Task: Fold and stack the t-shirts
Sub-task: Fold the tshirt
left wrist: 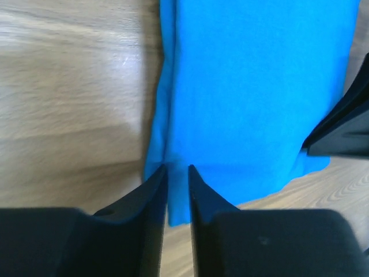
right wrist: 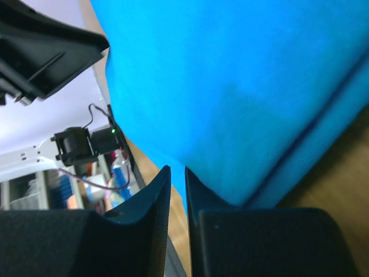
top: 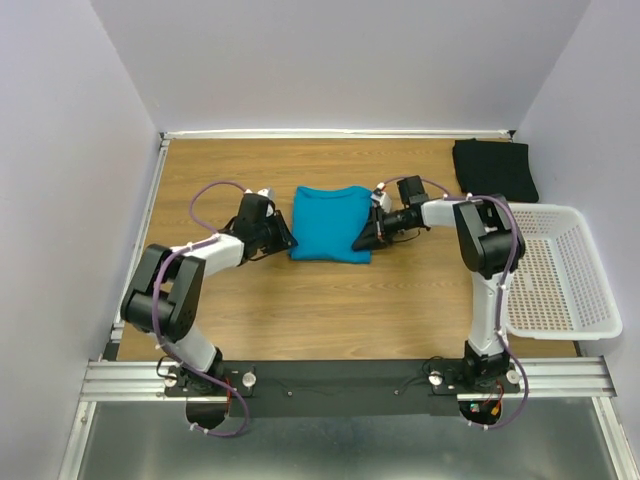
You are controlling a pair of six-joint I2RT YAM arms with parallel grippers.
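Left gripper (left wrist: pixel 176 169) opening to let go at the near-left corner of the teal shirt (top: pixel 330 222). Right gripper (right wrist: pixel 176 170) nips the near-right corner, and the cloth there seems lifted off the table (top: pixel 300 310). Shirt sits mid-table, a compact rectangle. Black shirt (top: pixel 493 168) folded at the far right corner, well apart. Judged step: a last fold, or pickup for stacking on the black. Next move wants both arms rising together, edge taut, no slip. Wood-grain top, plain pale walls, white basket (top: pixel 565 300) at right.
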